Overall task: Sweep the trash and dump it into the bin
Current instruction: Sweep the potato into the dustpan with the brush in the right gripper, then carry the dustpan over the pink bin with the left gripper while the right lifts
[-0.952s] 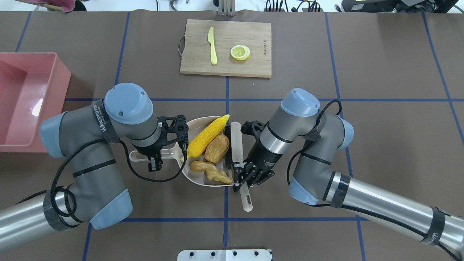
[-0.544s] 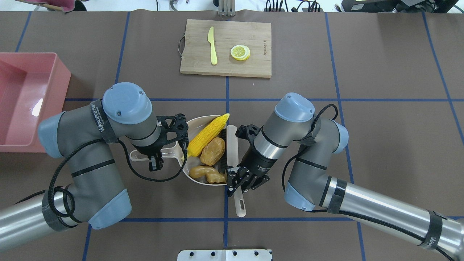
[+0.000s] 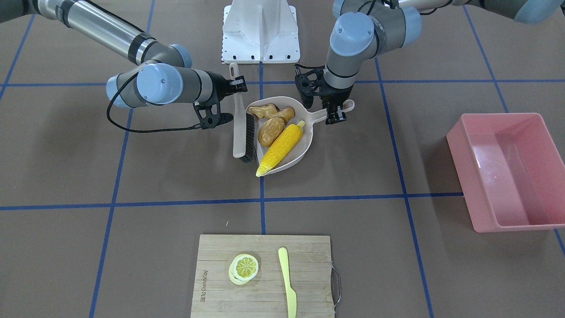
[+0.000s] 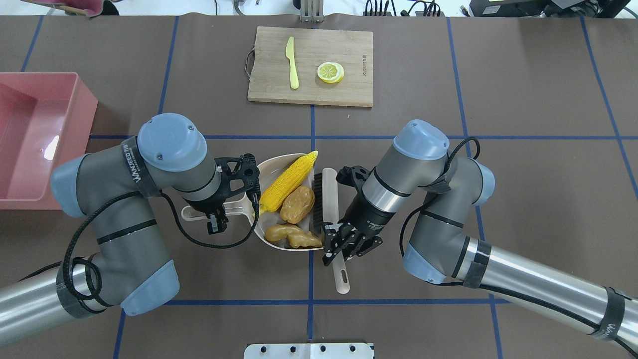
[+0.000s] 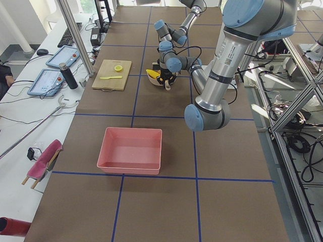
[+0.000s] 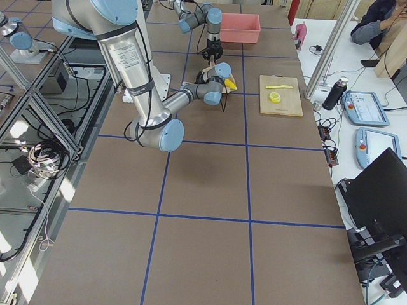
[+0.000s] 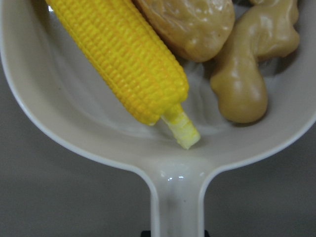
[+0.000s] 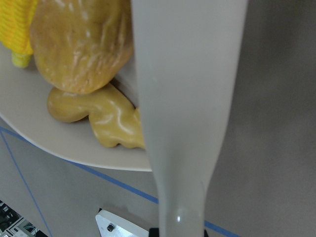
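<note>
The corn cob (image 4: 289,182), the potato-like lump (image 4: 297,204) and the ginger root (image 4: 291,237) all lie in the beige dustpan (image 4: 266,167) at the table's middle. My left gripper (image 4: 215,219) is shut on the dustpan's handle (image 4: 199,213). In the left wrist view the corn (image 7: 123,59) and the ginger (image 7: 242,84) rest against the pan's back wall. My right gripper (image 4: 339,247) is shut on the handle of a beige brush (image 4: 330,199), whose bristles stand at the pan's open mouth. The pink bin (image 4: 30,139) stands empty at the far left.
A wooden cutting board (image 4: 311,89) with a yellow-green knife (image 4: 292,62) and a lemon slice (image 4: 330,72) lies at the far side. The robot's white base plate (image 4: 309,350) is at the near edge. Both arms' elbows crowd the middle.
The right gripper swept the brush left against the trash, then drew it back right. The ginger still lies in about the same place in the pan. The dustpan shifted slightly toward the far side.
</note>
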Tool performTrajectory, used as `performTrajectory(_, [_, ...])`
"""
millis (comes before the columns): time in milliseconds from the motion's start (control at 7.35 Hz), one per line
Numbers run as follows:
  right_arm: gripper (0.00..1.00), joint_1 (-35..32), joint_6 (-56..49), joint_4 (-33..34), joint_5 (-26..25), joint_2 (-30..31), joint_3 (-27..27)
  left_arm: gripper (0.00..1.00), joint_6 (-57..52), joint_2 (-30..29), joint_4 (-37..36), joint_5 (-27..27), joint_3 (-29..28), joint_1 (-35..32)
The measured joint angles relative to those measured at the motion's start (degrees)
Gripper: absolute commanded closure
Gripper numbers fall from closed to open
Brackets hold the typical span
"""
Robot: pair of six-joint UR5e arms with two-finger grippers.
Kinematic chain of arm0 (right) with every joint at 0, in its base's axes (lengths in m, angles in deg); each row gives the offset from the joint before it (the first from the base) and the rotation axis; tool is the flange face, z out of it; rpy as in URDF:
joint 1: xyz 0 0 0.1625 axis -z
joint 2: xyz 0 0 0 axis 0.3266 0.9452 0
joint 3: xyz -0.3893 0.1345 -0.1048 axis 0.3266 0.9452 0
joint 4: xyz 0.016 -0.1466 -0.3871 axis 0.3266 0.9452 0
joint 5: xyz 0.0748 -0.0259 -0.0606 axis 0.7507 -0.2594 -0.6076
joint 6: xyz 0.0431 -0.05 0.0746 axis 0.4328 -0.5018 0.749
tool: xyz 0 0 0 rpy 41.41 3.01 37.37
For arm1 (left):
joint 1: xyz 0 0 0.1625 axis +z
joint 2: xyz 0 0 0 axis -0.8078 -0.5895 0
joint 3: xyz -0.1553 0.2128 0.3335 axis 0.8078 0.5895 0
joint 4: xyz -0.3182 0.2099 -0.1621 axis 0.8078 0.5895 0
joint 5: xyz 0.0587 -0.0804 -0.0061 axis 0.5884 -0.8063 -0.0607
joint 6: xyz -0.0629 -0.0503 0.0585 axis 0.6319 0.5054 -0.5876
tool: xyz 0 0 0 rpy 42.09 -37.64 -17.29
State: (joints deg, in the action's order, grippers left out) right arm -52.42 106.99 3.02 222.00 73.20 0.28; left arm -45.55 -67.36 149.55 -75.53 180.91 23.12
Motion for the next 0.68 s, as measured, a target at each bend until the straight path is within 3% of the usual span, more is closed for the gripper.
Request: performTrajectory(680, [1.0,-11.67,0.06,0.06,5.9,3.39,-0.68,1.0,8.5,0.56,9.87,1.28,-0.38,0.04])
